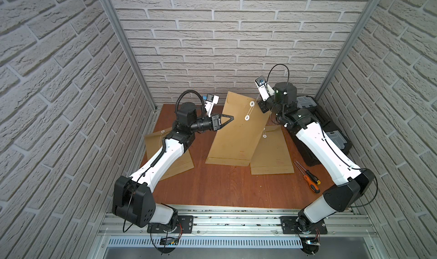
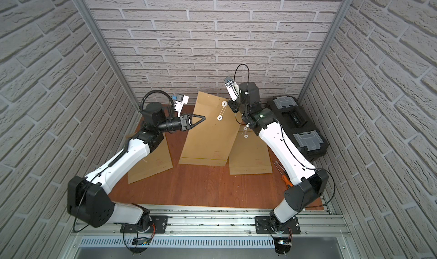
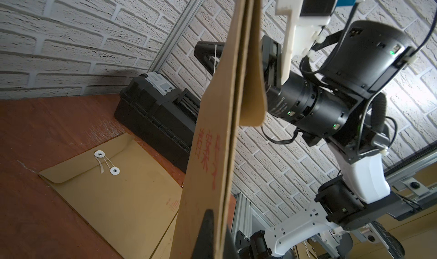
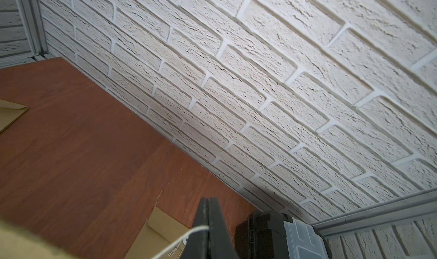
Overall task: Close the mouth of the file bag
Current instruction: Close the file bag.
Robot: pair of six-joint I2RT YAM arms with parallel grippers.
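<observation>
Brick-patterned walls enclose a reddish tabletop [image 1: 224,189]. Over it the middle file bag [image 1: 236,137] is held up at a tilt, its side edge clamped in the left end effector [image 1: 229,118], while the right end effector [image 4: 208,205] is clenched on its white string [image 4: 201,227].
</observation>
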